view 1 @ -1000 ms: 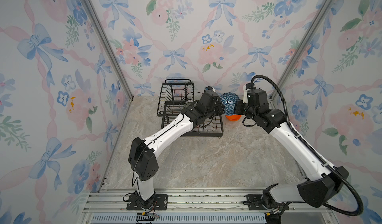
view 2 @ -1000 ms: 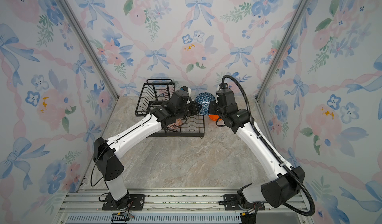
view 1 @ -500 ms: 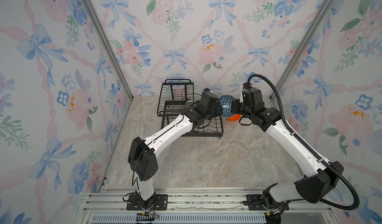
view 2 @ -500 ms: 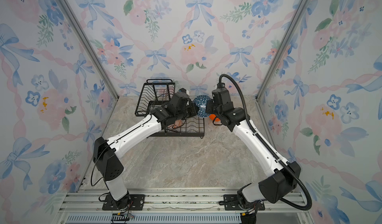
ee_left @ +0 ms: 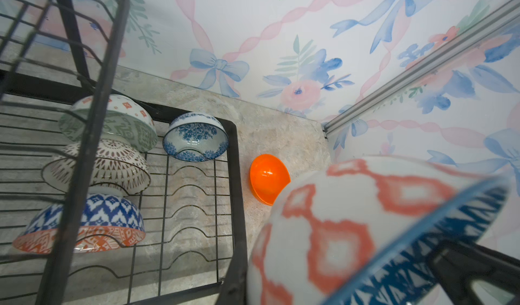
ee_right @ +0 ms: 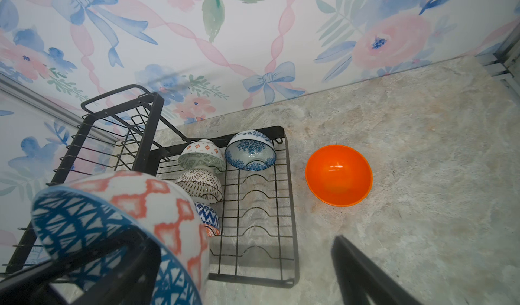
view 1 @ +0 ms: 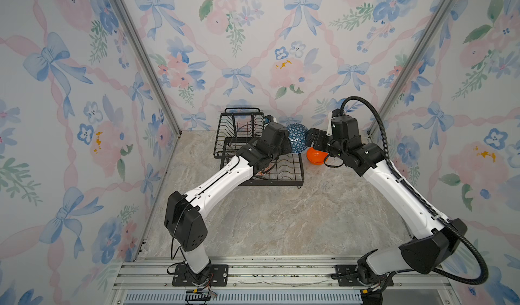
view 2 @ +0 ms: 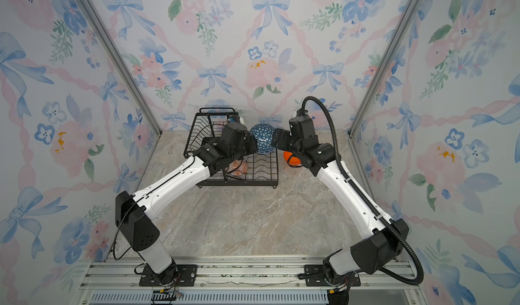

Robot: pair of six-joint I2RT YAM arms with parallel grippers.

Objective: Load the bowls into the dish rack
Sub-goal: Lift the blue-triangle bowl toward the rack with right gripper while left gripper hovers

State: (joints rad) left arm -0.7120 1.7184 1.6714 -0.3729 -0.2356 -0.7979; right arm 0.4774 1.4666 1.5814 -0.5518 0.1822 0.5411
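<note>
Left gripper [view 1: 287,145] closed on the blue geometric bowl [view 1: 297,139], which hangs tilted above the right edge of the dish rack [view 1: 281,178]. Right gripper [view 1: 311,138] sits just beside that bowl, jaws spread wide and gripping nothing. Four patterned bowls [ee_right: 201,184] sit tipped in the rack's lower tray. The plain orange bowl [view 1: 316,156] rests on the tabletop [view 1: 281,219], just right of the rack.

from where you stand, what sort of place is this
Probably a robot test booth dressed as a kitchen: floral wallpaper panels in aluminium framing, two arms bolted to a rail, a dish rack of bowls on a marble-look tabletop.
</note>
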